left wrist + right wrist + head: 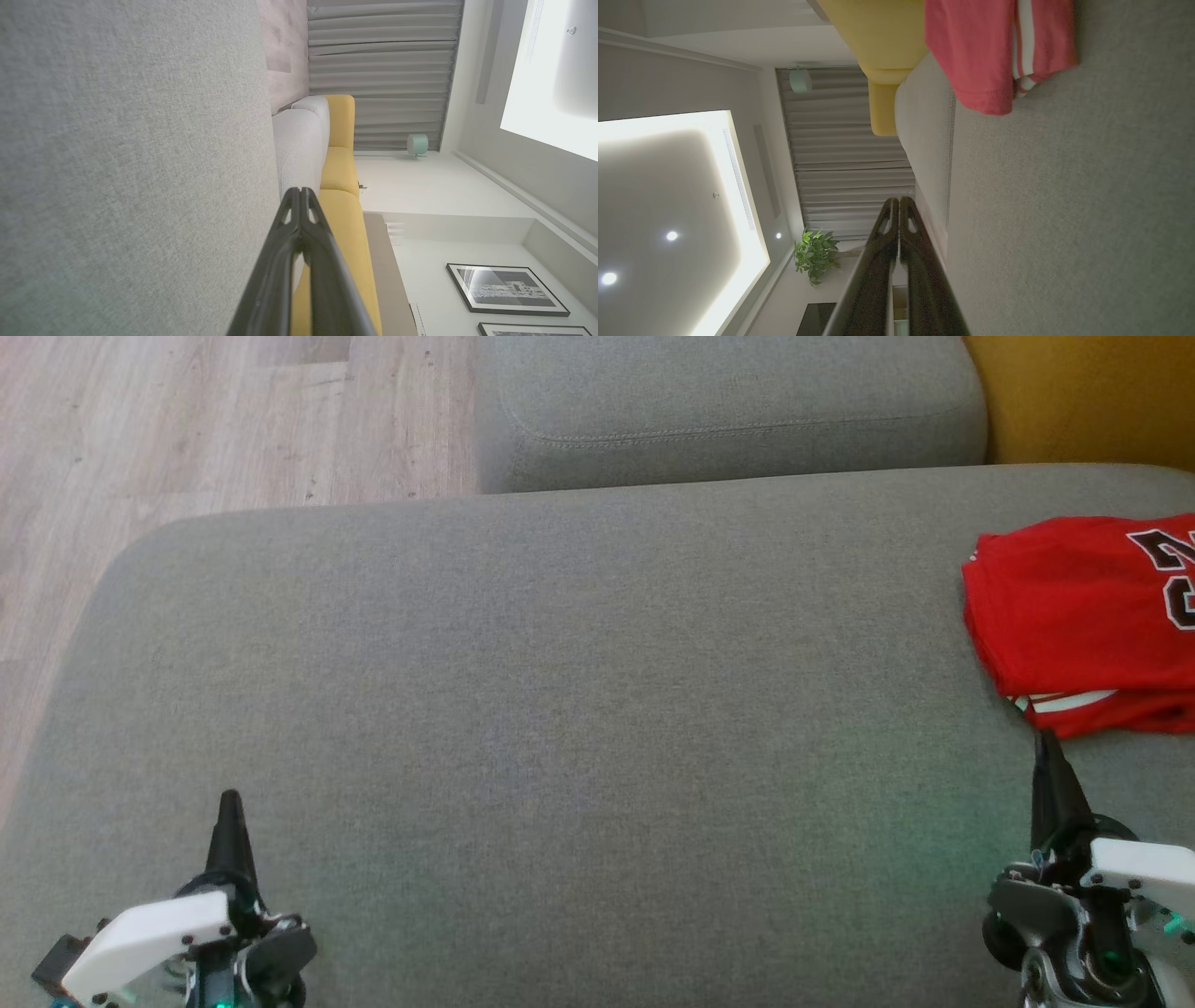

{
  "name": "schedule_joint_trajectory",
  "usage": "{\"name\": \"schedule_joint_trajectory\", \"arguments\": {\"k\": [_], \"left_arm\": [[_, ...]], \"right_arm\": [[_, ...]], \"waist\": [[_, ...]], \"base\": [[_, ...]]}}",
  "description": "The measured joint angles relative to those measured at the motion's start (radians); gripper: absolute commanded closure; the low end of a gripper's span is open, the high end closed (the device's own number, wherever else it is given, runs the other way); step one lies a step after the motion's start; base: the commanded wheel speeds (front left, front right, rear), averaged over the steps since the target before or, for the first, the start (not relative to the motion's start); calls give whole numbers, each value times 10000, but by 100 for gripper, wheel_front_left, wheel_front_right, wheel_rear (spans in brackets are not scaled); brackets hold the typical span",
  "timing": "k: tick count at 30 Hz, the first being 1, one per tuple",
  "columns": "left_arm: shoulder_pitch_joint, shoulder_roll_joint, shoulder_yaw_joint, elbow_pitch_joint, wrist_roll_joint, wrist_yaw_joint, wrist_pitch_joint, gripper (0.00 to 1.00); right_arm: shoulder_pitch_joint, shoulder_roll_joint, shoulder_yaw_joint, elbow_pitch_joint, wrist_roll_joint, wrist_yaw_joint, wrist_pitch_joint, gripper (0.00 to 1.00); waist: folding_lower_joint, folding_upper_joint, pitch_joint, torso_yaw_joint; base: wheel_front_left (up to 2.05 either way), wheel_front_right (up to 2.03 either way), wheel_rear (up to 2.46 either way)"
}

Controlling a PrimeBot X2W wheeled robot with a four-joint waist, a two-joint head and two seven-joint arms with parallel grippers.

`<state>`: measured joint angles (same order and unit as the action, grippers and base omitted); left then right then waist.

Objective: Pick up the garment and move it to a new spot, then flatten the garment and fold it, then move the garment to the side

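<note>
One folded red garment [1088, 616] lies at the frame's right edge on the grey cushion [560, 709]. Two grippers, left gripper [230, 803] and right gripper [1047, 742], sit at the bottom corners. Both have their jaws pressed together, empty.

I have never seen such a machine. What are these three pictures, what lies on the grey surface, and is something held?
This is a wheeled robot with two arms. The head view looks down on a grey sofa cushion. The left gripper and the right gripper are both shut and hold nothing. The other two pictures come from wrist cameras that look along each gripper's dark fingers, so the room appears turned sideways. A folded red jersey lies at the cushion's right side, just beyond the right gripper.
</note>
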<state>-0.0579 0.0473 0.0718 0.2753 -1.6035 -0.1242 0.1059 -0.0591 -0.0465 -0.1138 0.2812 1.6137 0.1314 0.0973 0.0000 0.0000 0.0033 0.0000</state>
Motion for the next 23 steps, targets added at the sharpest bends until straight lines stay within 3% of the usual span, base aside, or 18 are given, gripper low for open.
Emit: {"name": "schedule_joint_trajectory", "arguments": {"k": [23], "left_arm": [[0, -4, 2, 0, 0, -2, 2, 100]], "right_arm": [[0, 0, -48, 2, 0, 0, 2, 100]], "waist": [[0, 0, -1, 0]], "base": [[0, 0, 0]]}}
